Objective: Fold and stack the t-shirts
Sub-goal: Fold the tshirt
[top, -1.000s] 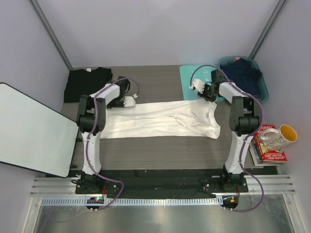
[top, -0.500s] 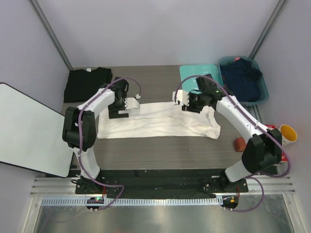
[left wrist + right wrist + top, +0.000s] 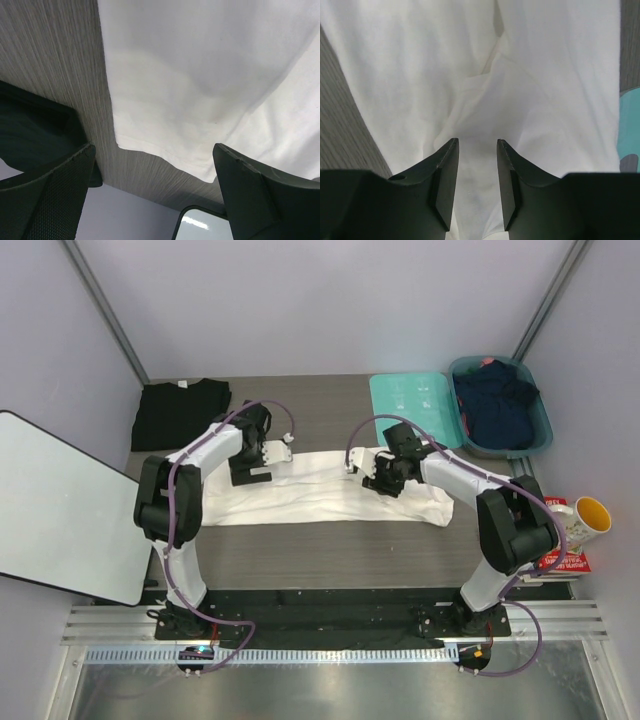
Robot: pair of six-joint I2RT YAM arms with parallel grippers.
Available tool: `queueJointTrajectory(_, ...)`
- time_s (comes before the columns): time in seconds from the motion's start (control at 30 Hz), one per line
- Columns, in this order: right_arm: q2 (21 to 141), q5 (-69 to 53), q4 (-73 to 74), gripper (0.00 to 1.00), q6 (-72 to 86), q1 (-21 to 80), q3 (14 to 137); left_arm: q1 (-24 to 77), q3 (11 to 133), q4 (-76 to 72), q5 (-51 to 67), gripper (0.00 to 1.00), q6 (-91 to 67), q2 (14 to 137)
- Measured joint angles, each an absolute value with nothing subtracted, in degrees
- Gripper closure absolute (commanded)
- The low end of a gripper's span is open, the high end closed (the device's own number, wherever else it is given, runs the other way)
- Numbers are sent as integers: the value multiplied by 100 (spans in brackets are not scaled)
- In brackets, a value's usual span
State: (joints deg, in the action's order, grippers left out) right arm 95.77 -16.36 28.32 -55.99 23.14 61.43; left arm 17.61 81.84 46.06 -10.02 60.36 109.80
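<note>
white t-shirt (image 3: 310,498) lies flat beneath both parted jaws.

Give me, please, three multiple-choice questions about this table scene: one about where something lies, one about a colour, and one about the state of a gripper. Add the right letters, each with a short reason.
1. Where on the table does the black t-shirt lie?
A. At the far left corner
B. At the near right corner
C. In the middle

2. What colour is the inside of the mug?
A. Red
B. Green
C. Yellow

3. The left gripper, above the white t-shirt, is:
A. shut on the white t-shirt
B. open and holding nothing
C. shut on the black t-shirt

Answers:
1 A: the top view shows it at the far left corner, apart from the white t-shirt.
2 C: the mug's open mouth shows yellow.
3 B: the left wrist view shows the jaws wide apart, with the cloth lying free below them.
</note>
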Motion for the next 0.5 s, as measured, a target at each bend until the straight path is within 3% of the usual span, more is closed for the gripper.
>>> queueJointTrajectory(0.5, 9717, -1809, 2613, 58, -5299, 2582, 6377, 1774, 8187, 4469, -1050, 0, 5887, 11019)
